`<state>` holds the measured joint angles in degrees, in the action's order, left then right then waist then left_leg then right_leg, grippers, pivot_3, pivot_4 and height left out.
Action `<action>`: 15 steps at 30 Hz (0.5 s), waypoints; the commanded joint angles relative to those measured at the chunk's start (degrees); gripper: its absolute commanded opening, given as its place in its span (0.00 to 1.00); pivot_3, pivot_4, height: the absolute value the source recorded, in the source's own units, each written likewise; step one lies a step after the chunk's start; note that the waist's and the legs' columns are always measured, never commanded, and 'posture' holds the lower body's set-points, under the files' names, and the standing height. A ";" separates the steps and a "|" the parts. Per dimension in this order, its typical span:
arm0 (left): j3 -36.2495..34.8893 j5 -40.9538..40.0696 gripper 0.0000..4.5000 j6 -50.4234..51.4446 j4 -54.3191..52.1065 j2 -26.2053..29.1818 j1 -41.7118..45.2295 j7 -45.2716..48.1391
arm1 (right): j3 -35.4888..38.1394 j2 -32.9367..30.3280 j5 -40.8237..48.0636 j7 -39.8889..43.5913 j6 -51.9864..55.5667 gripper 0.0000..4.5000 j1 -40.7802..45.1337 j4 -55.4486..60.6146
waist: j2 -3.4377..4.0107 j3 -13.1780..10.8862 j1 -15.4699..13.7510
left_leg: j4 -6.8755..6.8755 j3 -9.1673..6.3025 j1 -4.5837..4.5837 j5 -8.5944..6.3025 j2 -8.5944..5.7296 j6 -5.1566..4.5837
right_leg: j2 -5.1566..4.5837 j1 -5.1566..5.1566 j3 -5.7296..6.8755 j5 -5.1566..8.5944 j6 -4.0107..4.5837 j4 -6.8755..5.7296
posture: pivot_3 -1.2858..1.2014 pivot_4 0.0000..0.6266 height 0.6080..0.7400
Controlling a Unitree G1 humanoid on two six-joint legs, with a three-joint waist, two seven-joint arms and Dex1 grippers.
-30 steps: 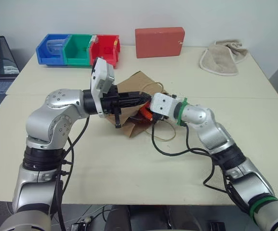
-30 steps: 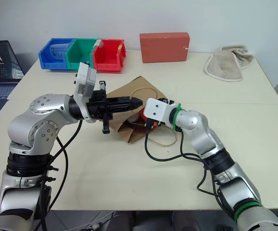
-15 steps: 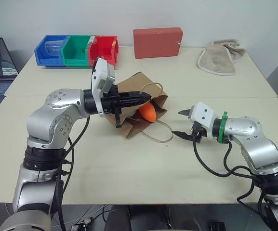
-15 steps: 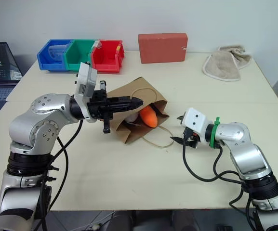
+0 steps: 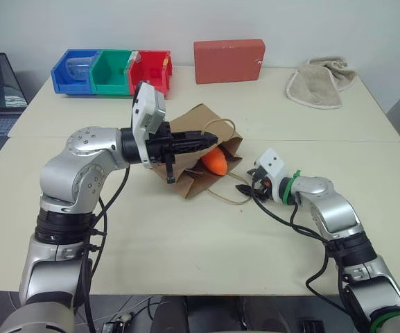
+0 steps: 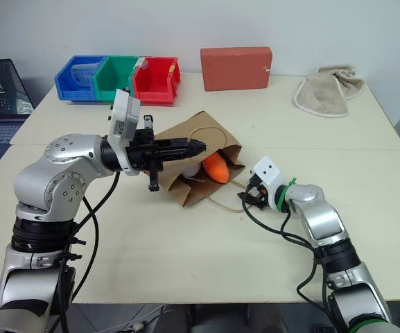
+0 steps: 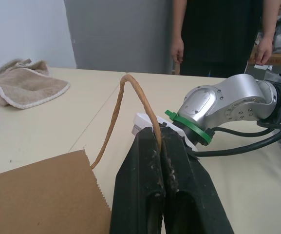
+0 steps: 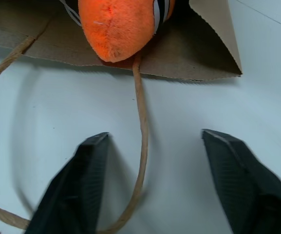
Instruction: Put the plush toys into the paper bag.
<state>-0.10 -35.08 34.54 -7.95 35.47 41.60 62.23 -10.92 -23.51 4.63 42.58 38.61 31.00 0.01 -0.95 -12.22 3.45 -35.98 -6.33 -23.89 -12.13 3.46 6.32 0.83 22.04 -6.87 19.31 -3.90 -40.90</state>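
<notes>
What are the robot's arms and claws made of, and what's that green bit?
Both arms are rounded silver metal shells with black joints and loose black cables. Each ends in a white box and a claw of two black fingers: left claw, right claw. The green bit is a ring around the right wrist.

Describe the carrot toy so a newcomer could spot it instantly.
Start at the brown paper bag lying on its side mid-table, its upper handle pinched in the left gripper. At the bag's open mouth the carrot toy pokes out. It is the only bright orange thing there; the toy beside it is white.
</notes>
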 commanded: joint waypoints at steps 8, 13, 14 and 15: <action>-1.64 -0.54 0.00 -0.74 -0.80 0.44 1.55 -0.57 | 1.09 -2.35 4.31 2.07 4.26 0.01 -1.56 6.06 | 0.00 0.00 -0.03 | 0.00 -0.01 0.00 0.00 0.00 0.00 | 0.00 0.00 0.00 0.00 0.00 0.00 | 0.52 0.24 1.00; -3.05 -1.53 0.00 -0.61 -0.82 -0.38 4.53 -2.32 | 8.42 -6.07 13.09 4.50 13.60 0.01 -1.24 15.31 | 0.01 -0.01 -0.21 | 0.00 -0.01 -0.02 0.00 0.00 0.00 | 0.00 0.00 0.01 0.00 0.00 0.01 | 0.52 0.24 1.00; -3.50 -1.46 0.00 -0.97 -0.42 -0.60 5.36 -3.01 | 10.41 -7.35 15.09 4.99 15.82 0.01 -0.95 17.32 | 0.02 -0.01 -0.31 | -0.01 -0.01 -0.04 0.00 -0.01 0.00 | 0.00 0.00 0.00 0.00 0.00 0.01 | 0.52 0.24 1.00; -4.21 -1.47 0.00 -1.23 0.48 -1.03 6.56 -4.10 | 13.52 -9.41 18.12 6.07 19.03 0.01 -0.32 19.44 | 0.01 -0.01 -0.37 | -0.01 -0.02 -0.05 0.00 -0.02 0.00 | -0.01 0.00 0.01 0.00 0.00 0.02 | 0.52 0.24 1.00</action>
<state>-1.14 -35.86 34.63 -7.79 34.84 45.26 60.11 -4.29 -29.72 17.13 46.51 52.54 29.29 13.43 -0.93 -12.23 3.08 -36.00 -6.36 -23.94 -12.14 3.44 6.31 0.82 22.03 -6.86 19.31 -3.90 -40.88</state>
